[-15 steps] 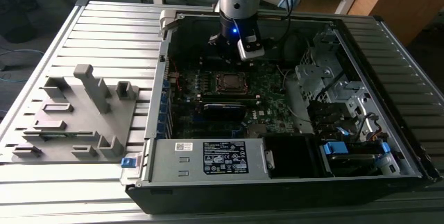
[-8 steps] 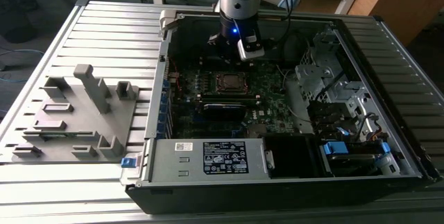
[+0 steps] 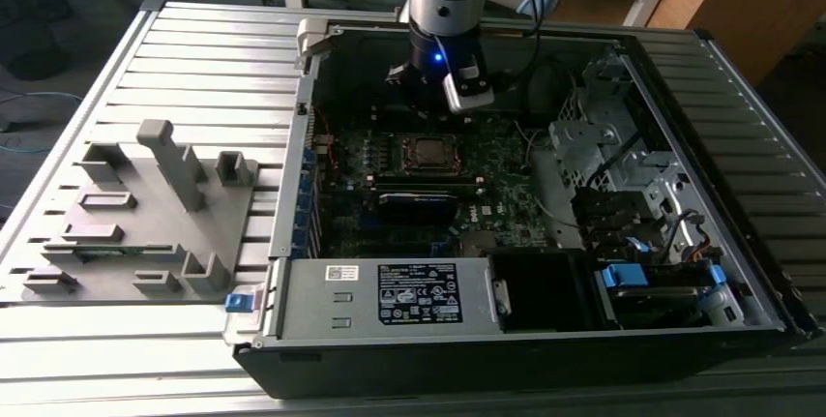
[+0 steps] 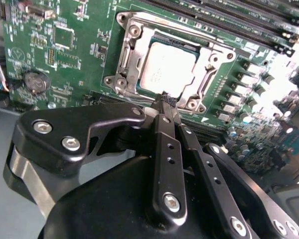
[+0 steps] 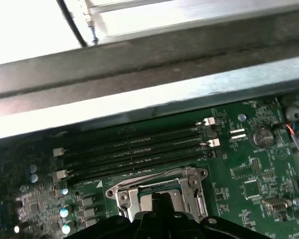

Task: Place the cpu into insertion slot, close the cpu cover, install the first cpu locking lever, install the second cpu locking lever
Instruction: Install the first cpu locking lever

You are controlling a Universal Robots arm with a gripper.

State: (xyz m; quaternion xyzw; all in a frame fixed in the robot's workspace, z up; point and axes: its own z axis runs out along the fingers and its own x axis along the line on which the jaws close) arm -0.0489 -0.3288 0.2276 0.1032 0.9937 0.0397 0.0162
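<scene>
The cpu (image 4: 167, 69), a dull silvery square, lies seated in the insertion slot (image 3: 427, 153) on the green motherboard. The cpu cover (image 4: 209, 62), a thin silvery frame, lies flat around it, its window showing the chip. My gripper (image 4: 165, 102) is shut with nothing visible between the black fingers (image 4: 162, 144); its tips hover just beside one edge of the socket. In the first wrist view the gripper (image 5: 162, 199) stands over the cpu cover (image 5: 192, 181), and a thin metal lever rod (image 5: 139, 180) runs along the socket's edge. In the exterior view the gripper (image 3: 424, 107) hangs inside the case, just behind the socket.
Long black memory slots (image 5: 134, 149) run beside the socket, below the metal case wall (image 5: 139, 94). A coin battery (image 4: 35, 82) sits on the board. The power supply (image 3: 387, 296) and drive bays (image 3: 620, 175) crowd the case. A grey fixture tray (image 3: 142, 204) stands outside, at the exterior view's left.
</scene>
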